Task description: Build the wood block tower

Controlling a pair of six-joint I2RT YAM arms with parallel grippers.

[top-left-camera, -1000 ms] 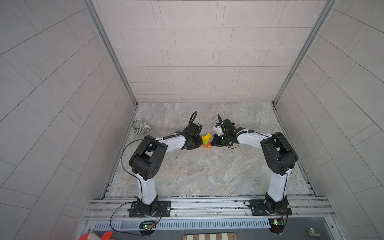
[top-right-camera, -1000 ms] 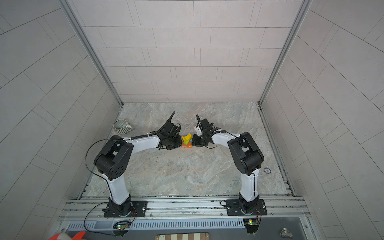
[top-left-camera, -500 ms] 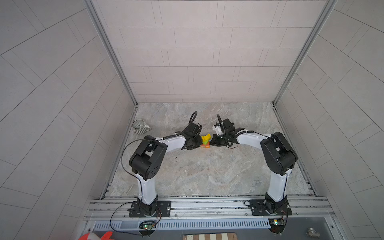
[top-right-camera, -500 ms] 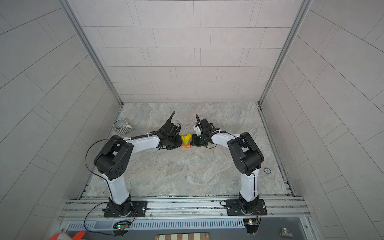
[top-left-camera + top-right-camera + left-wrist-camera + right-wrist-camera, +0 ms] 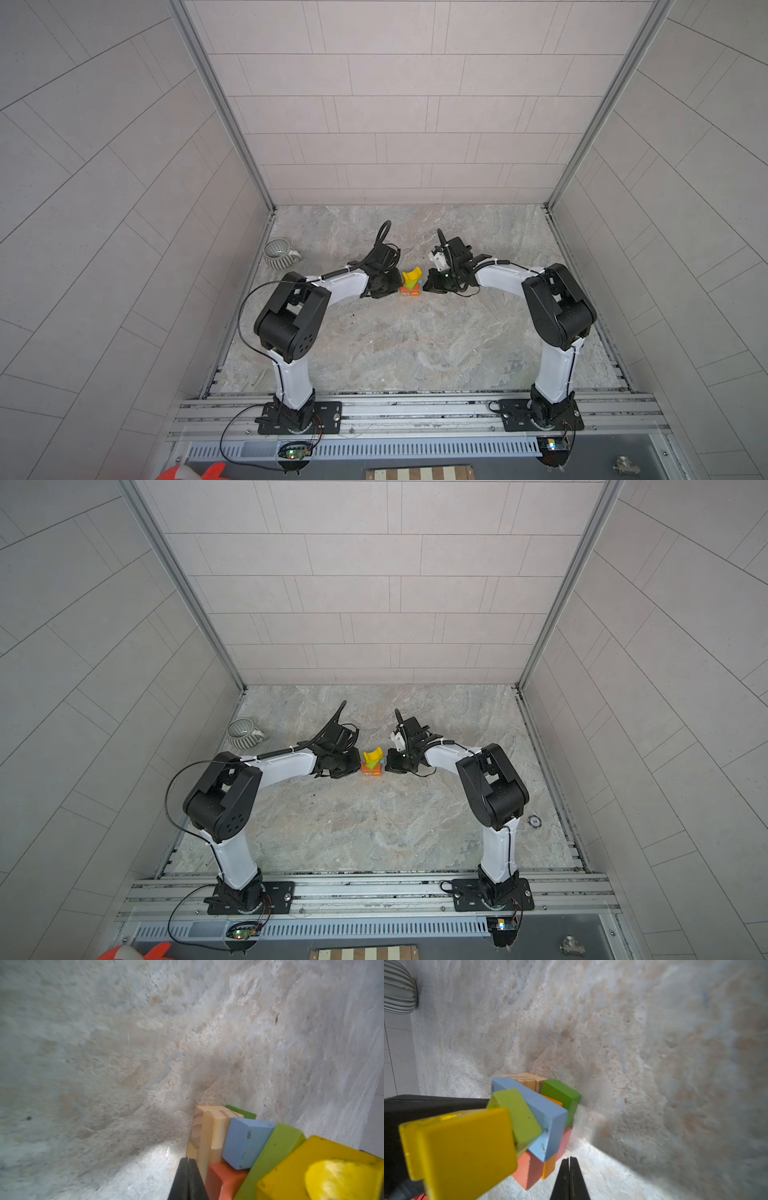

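Three pale grey tiled walls (image 5: 395, 124) meet at metal corner posts (image 5: 223, 104). The worktop (image 5: 395, 353) is mottled grey-beige stone. Lighting is even and diffuse.

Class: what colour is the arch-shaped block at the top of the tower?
Yellow. The arch-shaped block shows its curve in the left wrist view.

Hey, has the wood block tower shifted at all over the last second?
No. In a top view the wood block tower stands in the same spot on the floor, no nearer to or farther from the grey ribbed mug.
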